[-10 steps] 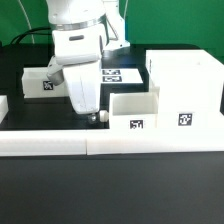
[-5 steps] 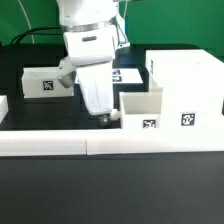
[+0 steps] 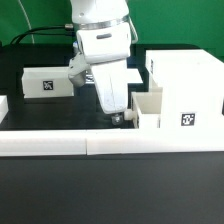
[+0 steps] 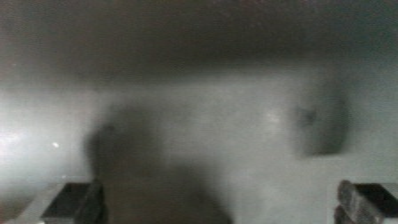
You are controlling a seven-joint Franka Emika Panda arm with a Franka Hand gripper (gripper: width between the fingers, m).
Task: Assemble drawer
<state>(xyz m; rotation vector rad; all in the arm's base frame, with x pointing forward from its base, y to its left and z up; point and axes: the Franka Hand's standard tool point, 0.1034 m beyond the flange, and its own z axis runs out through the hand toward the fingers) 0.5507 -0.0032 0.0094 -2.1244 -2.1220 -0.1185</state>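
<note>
The tall white housing stands at the exterior view's right, with a square tag low on its front. One small white tray sits partway into the housing's left side. The gripper is low at the tray's left wall, touching or nearly so. The second tray lies at the far left. In the wrist view my gripper is open with its fingers wide apart; a blurred white surface fills the picture close ahead. Nothing is held.
The long low white border wall runs along the front edge of the black table. A bit of the marker board shows behind the arm. Cables hang at the back left.
My arm has moved toward the exterior view's right. The near tray has slid right with it and now sits partway into the housing.
</note>
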